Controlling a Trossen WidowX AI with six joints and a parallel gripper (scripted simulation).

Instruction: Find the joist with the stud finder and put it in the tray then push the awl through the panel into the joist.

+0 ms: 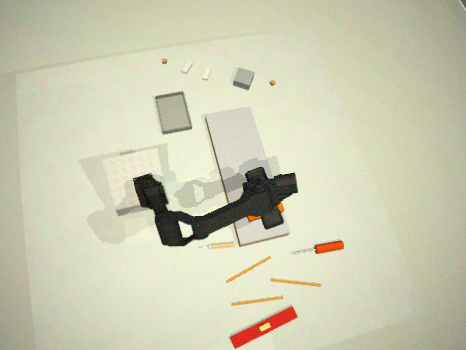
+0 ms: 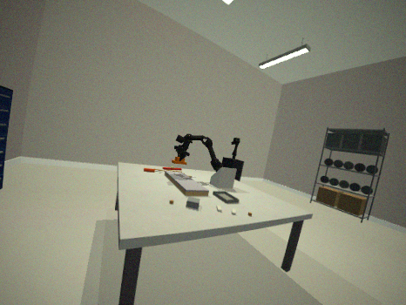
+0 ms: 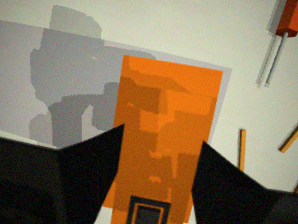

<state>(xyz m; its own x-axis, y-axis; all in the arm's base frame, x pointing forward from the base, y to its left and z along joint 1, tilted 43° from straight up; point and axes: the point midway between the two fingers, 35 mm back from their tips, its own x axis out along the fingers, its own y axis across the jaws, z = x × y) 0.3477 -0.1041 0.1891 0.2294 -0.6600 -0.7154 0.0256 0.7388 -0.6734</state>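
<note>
My gripper point(image 1: 265, 199) point(image 2: 179, 157) point(image 3: 160, 133) is shut on the orange stud finder point(image 1: 255, 218) point(image 2: 179, 161) point(image 3: 172, 102). It holds the stud finder raised above the near end of the pale floor panel point(image 1: 235, 135) point(image 2: 187, 186) point(image 3: 17, 60); the arm hides part of both in the top view. No indicator light can be made out. The grey tray point(image 1: 177, 131) point(image 2: 233, 201) is empty, left of the panel's far part. A thin tool with a light wooden handle point(image 1: 221, 245), apparently the awl, lies by the panel's near left corner. The joist is hidden.
A red-orange handled screwdriver point(image 1: 330, 247) point(image 3: 288, 19) lies right of the panel's near end. Several thin orange sticks point(image 1: 296, 282) and a red level point(image 1: 277, 320) lie nearer. A grey block point(image 1: 244, 78) point(image 2: 192, 202) and small pieces lie at the far side.
</note>
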